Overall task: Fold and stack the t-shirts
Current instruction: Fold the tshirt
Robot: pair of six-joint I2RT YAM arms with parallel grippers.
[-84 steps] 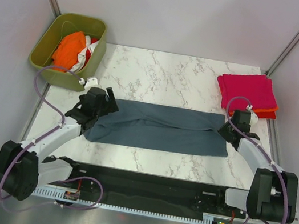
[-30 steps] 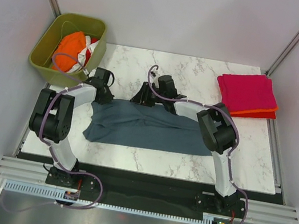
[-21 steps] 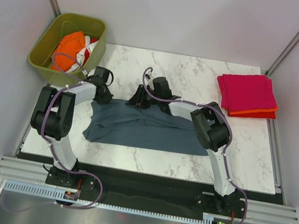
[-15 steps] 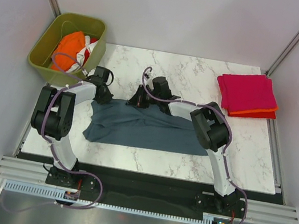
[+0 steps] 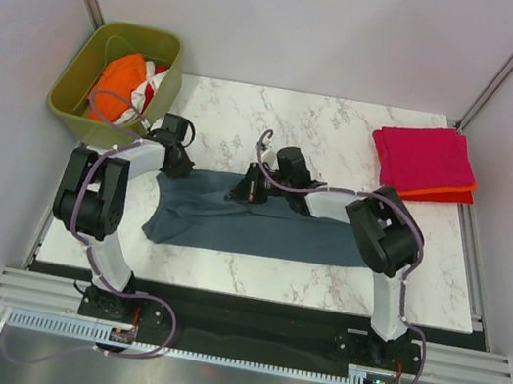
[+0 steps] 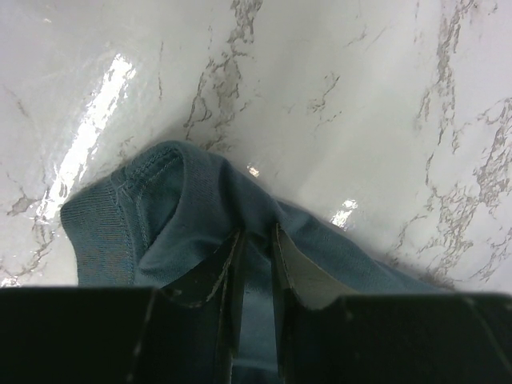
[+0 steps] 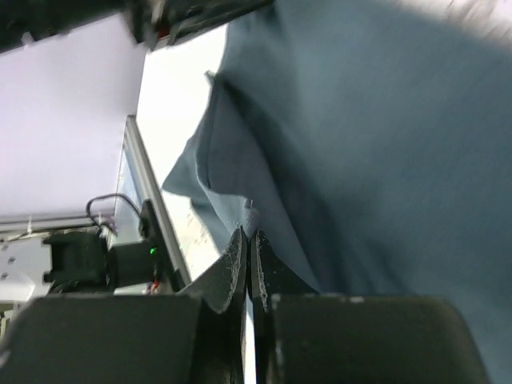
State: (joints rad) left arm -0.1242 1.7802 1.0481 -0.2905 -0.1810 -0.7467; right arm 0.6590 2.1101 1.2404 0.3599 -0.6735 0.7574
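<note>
We note the left gripper (image 6: 254, 240) pinching a fold of the blue-grey t-shirt (image 6: 184, 200); the right gripper (image 7: 248, 240) is closed, apparently nipping its edge.

Marble table (image 5: 328, 125): blue-grey shirt (image 5: 260, 230), folded shirts (image 5: 427, 157)

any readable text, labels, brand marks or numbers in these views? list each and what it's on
None can be read in any view.
blue-grey t-shirt: plain cloth, no print or tag showing.
pink folded shirt: plain.
olive bin: no marking visible.
small board on the front rail: only a lit dot; any print is too small to read.
</note>
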